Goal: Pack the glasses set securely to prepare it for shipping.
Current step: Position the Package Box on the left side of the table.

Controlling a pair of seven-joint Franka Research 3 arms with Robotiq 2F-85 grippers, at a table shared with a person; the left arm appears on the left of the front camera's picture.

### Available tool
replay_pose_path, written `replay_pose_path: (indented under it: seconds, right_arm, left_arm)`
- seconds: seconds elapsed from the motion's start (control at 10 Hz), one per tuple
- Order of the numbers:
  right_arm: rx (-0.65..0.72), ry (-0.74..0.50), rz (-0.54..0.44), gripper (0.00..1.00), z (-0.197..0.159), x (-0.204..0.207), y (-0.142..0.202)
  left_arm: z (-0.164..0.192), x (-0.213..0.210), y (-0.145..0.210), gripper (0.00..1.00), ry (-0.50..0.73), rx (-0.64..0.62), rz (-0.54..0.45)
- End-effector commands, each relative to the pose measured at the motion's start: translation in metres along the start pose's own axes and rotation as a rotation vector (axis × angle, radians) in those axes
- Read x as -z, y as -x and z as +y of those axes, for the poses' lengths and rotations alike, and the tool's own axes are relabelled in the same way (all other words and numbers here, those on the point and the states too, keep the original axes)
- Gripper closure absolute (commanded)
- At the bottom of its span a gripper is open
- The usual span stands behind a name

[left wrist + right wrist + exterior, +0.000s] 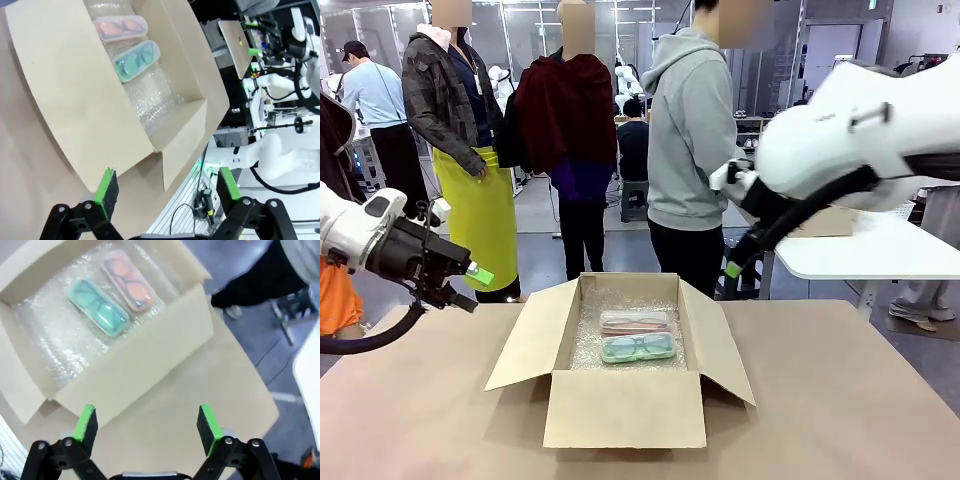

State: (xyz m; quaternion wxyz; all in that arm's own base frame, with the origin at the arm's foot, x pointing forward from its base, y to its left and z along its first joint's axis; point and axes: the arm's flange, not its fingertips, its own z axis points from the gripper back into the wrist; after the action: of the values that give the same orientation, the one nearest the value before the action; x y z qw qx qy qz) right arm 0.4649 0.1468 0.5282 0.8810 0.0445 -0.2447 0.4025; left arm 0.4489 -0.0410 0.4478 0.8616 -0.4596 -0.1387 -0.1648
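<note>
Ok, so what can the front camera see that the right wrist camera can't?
Front camera: the left gripper, open, off to the left of the box, and people standing beyond the table.

Right wrist camera: a look down from above past the right gripper, open, with its green pads at the bottom of the picture.

Both: the open cardboard box with the pink case and the mint-green case lying side by side on bubble wrap inside.

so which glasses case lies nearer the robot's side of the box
The mint-green case; the pale pink case lies right beside it, farther from the robot.
</note>
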Motion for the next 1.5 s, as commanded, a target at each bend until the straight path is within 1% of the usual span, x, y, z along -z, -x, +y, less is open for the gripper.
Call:
replay_pose_path:
  seconds: [0.0,0.1,0.2,0.3,0.4,0.8,0.9,1.0,1.1,1.2,1.4]
  right_arm:
    - [0.098,0.063,-0.056,0.00,0.017,-0.012,0.035]
    - [0.141,0.071,-0.080,0.00,0.015,-0.019,0.053]
    - [0.163,0.082,-0.109,0.00,0.015,-0.022,0.061]
    - [0.165,0.071,-0.128,0.00,0.013,-0.021,0.061]
    - [0.125,0.061,-0.065,0.00,0.003,-0.023,0.054]
    - [0.125,0.061,-0.065,0.00,0.003,-0.023,0.054]
    - [0.125,0.061,-0.065,0.00,0.003,-0.023,0.054]
    - [0.125,0.061,-0.065,0.00,0.003,-0.023,0.054]
    - [0.125,0.061,-0.065,0.00,0.003,-0.023,0.054]
    - [0.125,0.061,-0.065,0.00,0.003,-0.023,0.054]
    - [0.125,0.061,-0.065,0.00,0.003,-0.023,0.054]
  left_arm:
    - [0.012,0.009,-0.007,0.00,0.028,0.016,-0.023]
    - [0.020,0.016,-0.010,0.00,0.003,0.016,-0.038]
    - [0.023,0.018,-0.012,0.00,-0.003,0.000,-0.068]
    - [0.018,0.016,-0.016,0.00,-0.035,0.012,-0.074]
    - [0.022,0.017,-0.004,0.00,0.007,-0.013,-0.020]
    - [0.022,0.019,-0.007,0.00,-0.005,-0.013,-0.026]
    - [0.044,0.017,-0.013,0.00,0.081,-0.087,-0.062]
    - [0.059,0.015,-0.009,0.00,0.108,-0.112,-0.090]
    - [0.075,0.016,-0.005,0.00,0.102,-0.145,-0.091]
    - [0.091,0.021,-0.003,0.00,0.121,-0.166,-0.097]
    - [0.122,0.036,-0.003,0.00,0.185,-0.247,-0.099]
